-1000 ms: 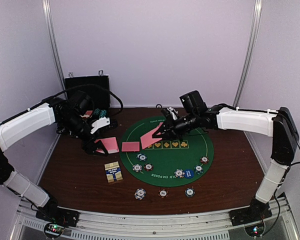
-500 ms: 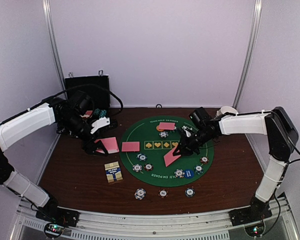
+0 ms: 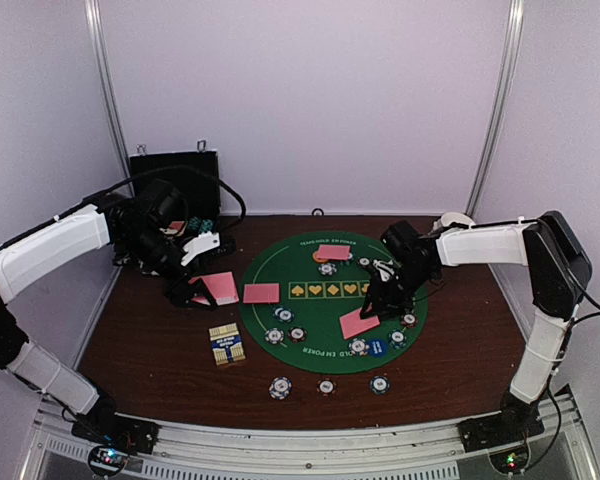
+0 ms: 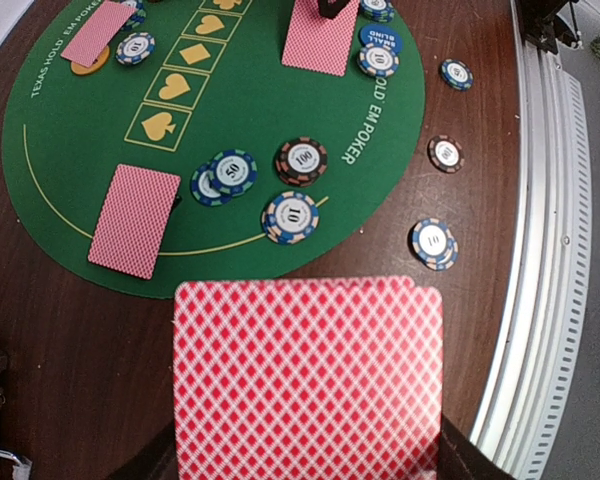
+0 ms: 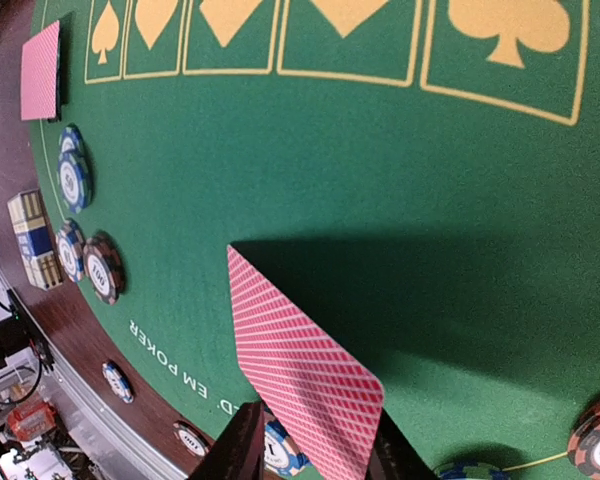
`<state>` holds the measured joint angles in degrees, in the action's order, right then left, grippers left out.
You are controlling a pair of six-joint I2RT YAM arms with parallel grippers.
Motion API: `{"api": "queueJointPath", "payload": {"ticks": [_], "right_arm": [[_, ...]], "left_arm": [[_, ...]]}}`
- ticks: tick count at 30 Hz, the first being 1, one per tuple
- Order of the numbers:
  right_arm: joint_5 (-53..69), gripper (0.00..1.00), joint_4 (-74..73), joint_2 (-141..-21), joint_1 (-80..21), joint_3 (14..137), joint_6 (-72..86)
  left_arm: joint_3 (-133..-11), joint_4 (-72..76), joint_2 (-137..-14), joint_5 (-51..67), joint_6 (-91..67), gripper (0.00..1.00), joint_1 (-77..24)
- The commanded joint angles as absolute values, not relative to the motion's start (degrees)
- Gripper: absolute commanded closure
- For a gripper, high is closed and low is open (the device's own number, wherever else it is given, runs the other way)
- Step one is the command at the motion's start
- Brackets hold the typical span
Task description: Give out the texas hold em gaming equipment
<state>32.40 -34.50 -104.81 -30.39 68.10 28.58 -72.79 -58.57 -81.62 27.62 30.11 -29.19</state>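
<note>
In the left wrist view, the stack of pink-backed cards (image 4: 308, 385) fills the foreground and runs off the bottom edge. It hides all but dark slivers of the left fingers (image 4: 152, 468), which are closed on its sides above the brown worktop (image 3: 150, 340), just left of the green mat (image 3: 325, 315). An orange disc (image 4: 90, 65) shows only as a crescent under a far card (image 4: 98, 32). From above, the right fingers (image 3: 377, 300) are a dark blur over the mat's right side. In the wrist view only their tips (image 5: 242, 450) show, flanking the near end of a single pink-backed card (image 5: 300, 370) that tilts over the felt above its shadow. Whether they pinch it or stand slightly parted, I cannot tell. Poker chips (image 4: 302, 160) sit along the mat's near arc.
</note>
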Motion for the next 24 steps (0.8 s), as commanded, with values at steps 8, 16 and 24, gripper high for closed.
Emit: {"api": "queueJointPath", "payload": {"ticks": [8,16,24], "right_arm": [[21.78,0.22,-42.22,-100.8,-32.88,77.37,25.67],[31.88,0.03,-26.93,-97.87,-40.17,79.21,38.85],[39.43,0.03,-5.64,-103.09,-48.16,80.17,54.94]], "left_arm": [[-74.73,-58.38,-80.93,29.5,30.67,1.0,-28.83],[-74.52,-58.41,-80.69,29.37,30.76,1.0,-28.83],[-74.38,-58.42,-80.49,29.38,30.67,1.0,-28.83]]}}
